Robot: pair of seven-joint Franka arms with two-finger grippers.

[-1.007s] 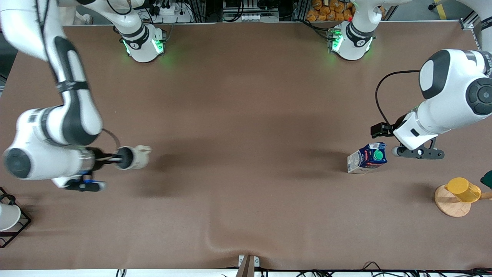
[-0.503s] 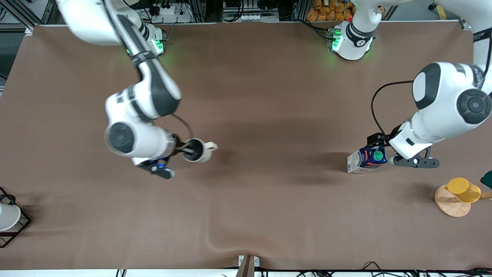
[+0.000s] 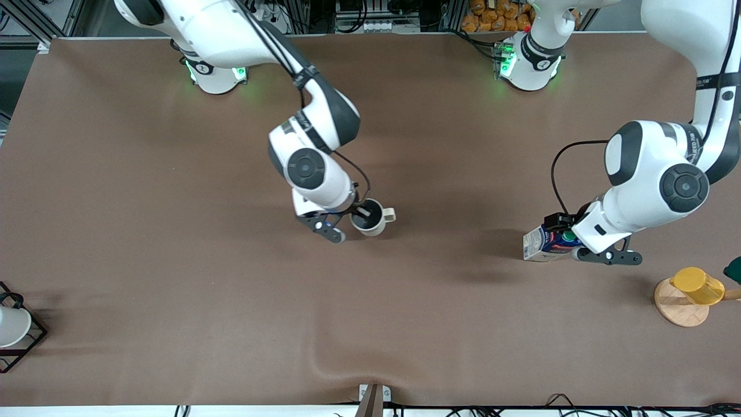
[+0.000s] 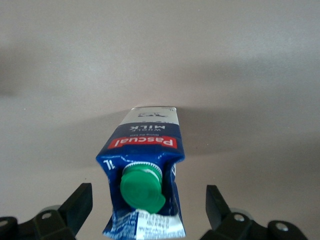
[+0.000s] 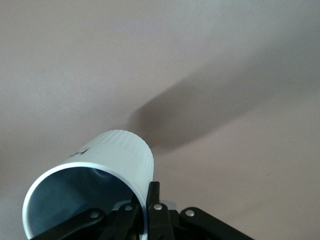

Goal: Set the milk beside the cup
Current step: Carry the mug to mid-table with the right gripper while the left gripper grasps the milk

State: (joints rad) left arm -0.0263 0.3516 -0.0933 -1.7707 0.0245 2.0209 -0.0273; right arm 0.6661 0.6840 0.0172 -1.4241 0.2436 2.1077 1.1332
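The right hand (image 3: 360, 215) is clamped on the rim of the beige-white ceramic mug (image 3: 370, 218), one finger inside its grey interior and one outside, and holds it over the middle of the brown table (image 3: 173, 174); its loop handle points toward the left arm's end. The small dark blue gable-top milk carton (image 3: 547, 242) with a green round cap stands on the table near the left arm's end, well apart from the mug. The left hand (image 4: 147, 212) hangs just over the carton, its fingers (image 4: 75, 207) spread wide on either side of the cap without touching it.
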